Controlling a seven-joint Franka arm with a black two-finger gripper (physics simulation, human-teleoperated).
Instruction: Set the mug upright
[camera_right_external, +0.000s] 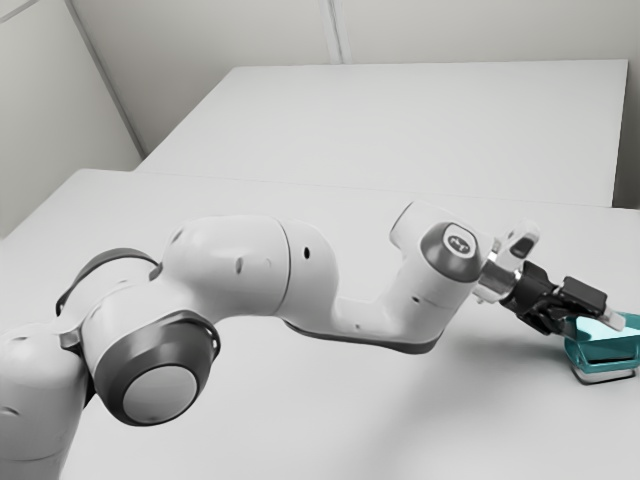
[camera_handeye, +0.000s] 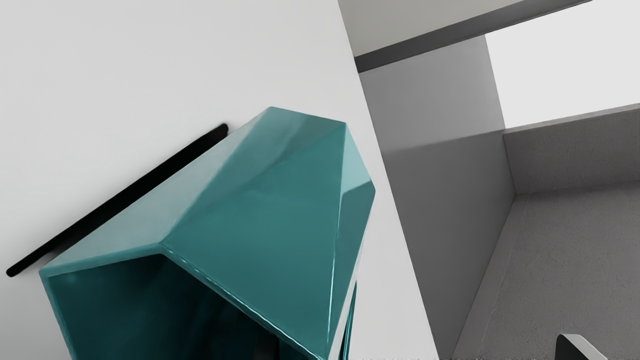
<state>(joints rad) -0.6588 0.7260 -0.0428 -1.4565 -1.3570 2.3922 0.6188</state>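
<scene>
The teal, faceted mug (camera_right_external: 604, 352) is at the exterior view's right edge, partly cut off, and looks tipped on its side. My gripper (camera_right_external: 594, 325) reaches to its near end and upper side. In the wrist view the mug (camera_handeye: 265, 200) turns its dark mouth toward my hand. The gripper (camera_handeye: 421, 346) is open: one finger (camera_handeye: 267, 346) is at the mouth, in front of the dark interior, and the other finger (camera_handeye: 575, 345) stands apart outside the mug, with part of the mug's wall between them. The mug's far lower part is hidden.
A thin black bar (camera_handeye: 120, 197) runs along one side of the mug against the white table (camera_handeye: 125, 65). The table's straight edge passes close to the mug's other side, with grey floor and walls beyond. Another white surface (camera_right_external: 400, 130) stands behind the table.
</scene>
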